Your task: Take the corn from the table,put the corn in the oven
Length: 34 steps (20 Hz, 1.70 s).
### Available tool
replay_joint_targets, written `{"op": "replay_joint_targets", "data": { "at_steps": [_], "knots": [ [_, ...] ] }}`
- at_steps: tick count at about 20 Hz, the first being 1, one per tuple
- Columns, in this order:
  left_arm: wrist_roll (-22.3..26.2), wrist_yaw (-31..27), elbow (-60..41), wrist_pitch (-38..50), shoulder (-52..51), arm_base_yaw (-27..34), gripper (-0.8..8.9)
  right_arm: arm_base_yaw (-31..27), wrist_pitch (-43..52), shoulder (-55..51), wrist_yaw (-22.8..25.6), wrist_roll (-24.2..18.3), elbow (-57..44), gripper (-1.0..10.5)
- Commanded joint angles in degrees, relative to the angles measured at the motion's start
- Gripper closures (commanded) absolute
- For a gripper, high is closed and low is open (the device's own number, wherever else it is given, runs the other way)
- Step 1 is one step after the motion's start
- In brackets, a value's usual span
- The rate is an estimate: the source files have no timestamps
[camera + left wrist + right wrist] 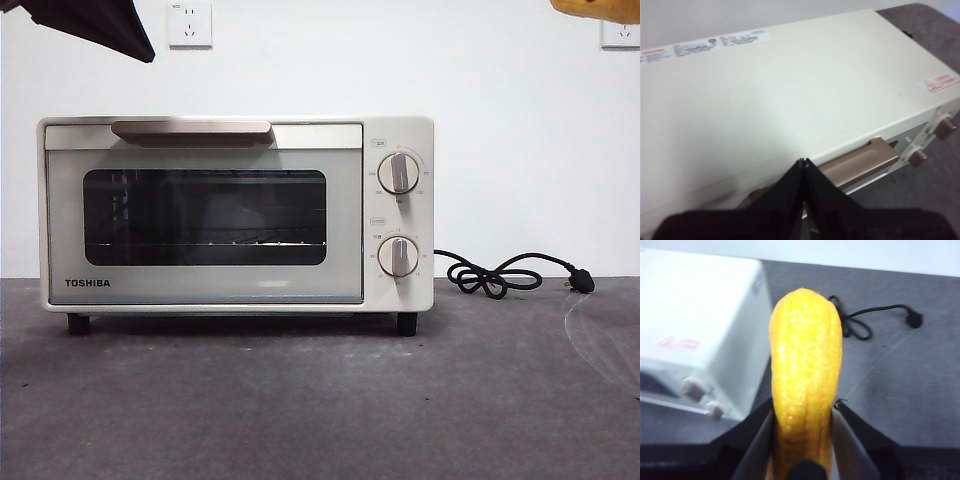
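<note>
The cream-white TOSHIBA oven point(236, 215) stands on the dark grey table point(320, 400) with its glass door closed and its beige handle point(192, 131) at the top. My right gripper point(802, 412) is shut on the yellow corn point(805, 375), held high above the table to the right of the oven; only a yellow sliver of corn point(595, 8) shows at the front view's top right corner. My left gripper point(803, 162) hovers shut above the oven's top front edge, close to the handle point(860, 162), and shows as a black tip point(95, 25) at the top left.
A black power cord with plug point(510, 274) lies coiled on the table right of the oven. Two round knobs point(398, 173) sit on the oven's right panel. A white wall with sockets stands behind.
</note>
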Motion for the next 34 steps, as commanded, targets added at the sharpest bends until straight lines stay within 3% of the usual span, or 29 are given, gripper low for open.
{"op": "replay_joint_targets", "data": {
  "at_steps": [1, 10, 13, 26, 34],
  "knots": [
    [2.6, -2.1, 0.3, 0.6, 0.2, -1.3, 8.19, 0.1, -1.3, -0.9, -2.6, -0.2, 0.1, 9.6],
    [5.4, -6.6, 0.4, 0.5, 2.4, -4.7, 8.19, 0.1, -3.3, -1.6, -19.4, -0.2, 0.1, 9.6],
    [5.5, -6.7, 0.4, 0.4, 4.1, -5.3, 8.19, 0.1, -3.2, -1.6, -22.7, -0.2, 0.1, 9.6],
    [6.5, -8.0, 0.4, -1.5, 9.5, -6.3, 8.19, 0.1, -3.2, -1.6, -23.1, -0.2, 0.1, 9.6],
    [6.4, -7.1, 0.4, -8.9, 10.5, -7.5, 8.19, 0.1, -3.0, -1.6, -23.1, -0.3, 0.1, 9.6]
  ]
}}
